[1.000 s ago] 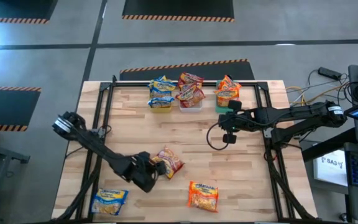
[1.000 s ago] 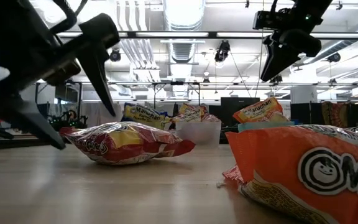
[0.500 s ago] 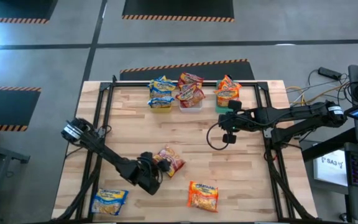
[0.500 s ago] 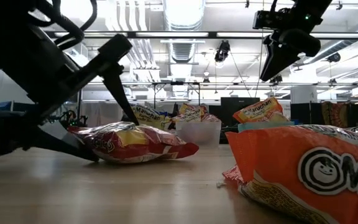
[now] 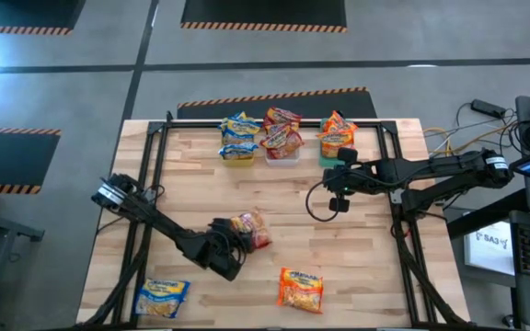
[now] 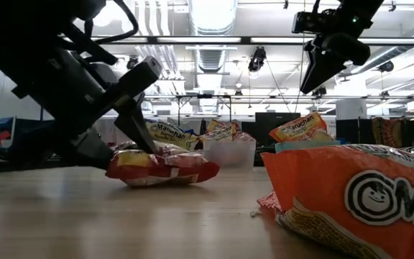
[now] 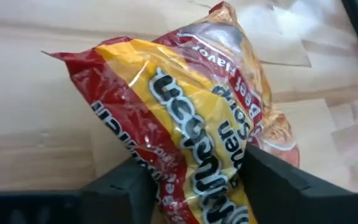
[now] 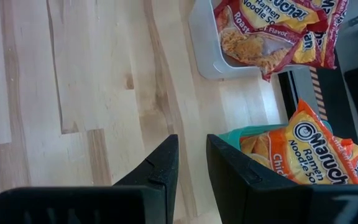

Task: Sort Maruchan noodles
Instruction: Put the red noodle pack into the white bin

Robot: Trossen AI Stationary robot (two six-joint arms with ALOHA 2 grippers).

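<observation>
left end effector [image 5: 235,241] is low on the table [image 5: 201,184], front-left of centre, fingers [image 7: 126,186] either side of a red packet [image 5: 250,230] and pressing into its crinkled wrap. packet sits on the wood, one end bunched between the fingers; grasping the red packet. low view shows the same: packet [image 6: 162,165] flat on the table with the dark fingers on it.

right end effector [image 5: 340,195] hangs above the table right of centre, just in front of the green bin [image 5: 329,158]. fingers [image 8: 160,165] are close together with a narrow gap, nothing between them; not fully clenched, can't tell more.

other packets:
- blue packet [image 5: 161,298] at the front-left corner
- orange packet [image 5: 301,289] at the front, right of centre, well apart from the red one; fills the low view's right foreground [image 6: 351,201]
- back edge: blue packets in the yellow bin [image 5: 238,158], red ones in the clear bin [image 5: 282,158], orange ones in the green bin
</observation>
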